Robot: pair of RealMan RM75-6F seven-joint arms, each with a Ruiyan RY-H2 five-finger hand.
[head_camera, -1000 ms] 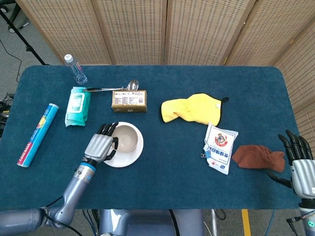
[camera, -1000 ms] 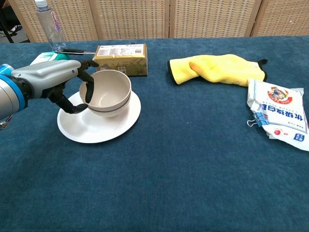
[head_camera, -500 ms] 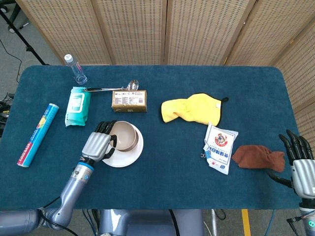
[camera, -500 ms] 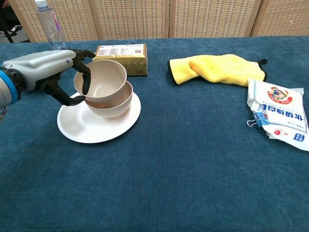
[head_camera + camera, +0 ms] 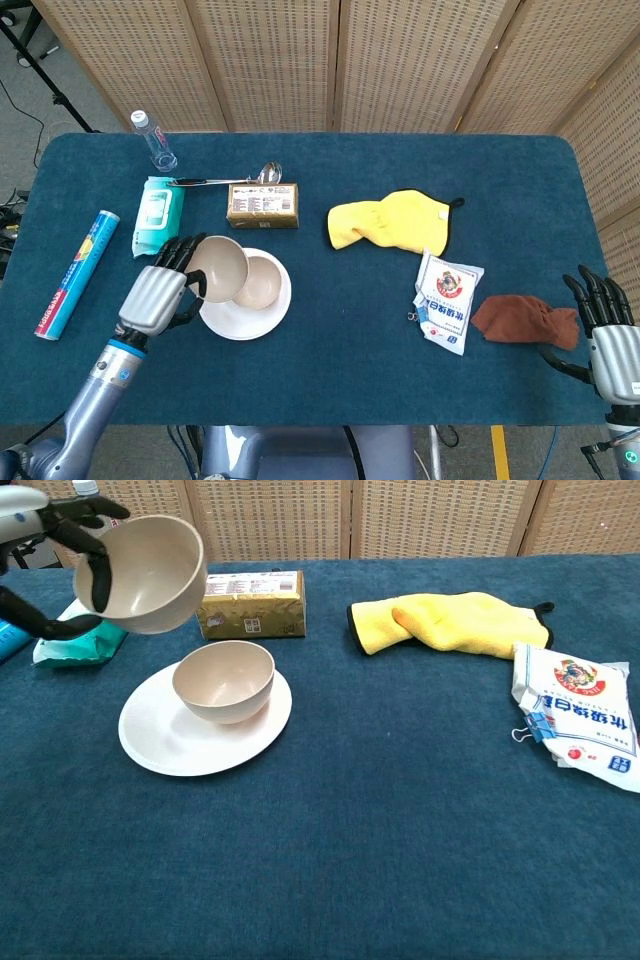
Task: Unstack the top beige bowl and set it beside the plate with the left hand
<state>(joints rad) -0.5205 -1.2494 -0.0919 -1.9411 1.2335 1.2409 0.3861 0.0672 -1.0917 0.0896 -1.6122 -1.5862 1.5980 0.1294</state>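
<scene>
Lifted clear of the lower bowl point(image 5: 223, 680) since a second ago, the top bowl point(image 5: 142, 573) hangs tilted in the left robot hand point(image 5: 160, 293), which grips its rim, with the plate point(image 5: 165, 745) still below.

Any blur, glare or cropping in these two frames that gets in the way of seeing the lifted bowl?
Head view: sharp, even light, no glare; the lifted bowl and left hand show whole. Chest view: also sharp, soft shadows under the plate, but the left hand is cropped at the top-left corner.
</scene>
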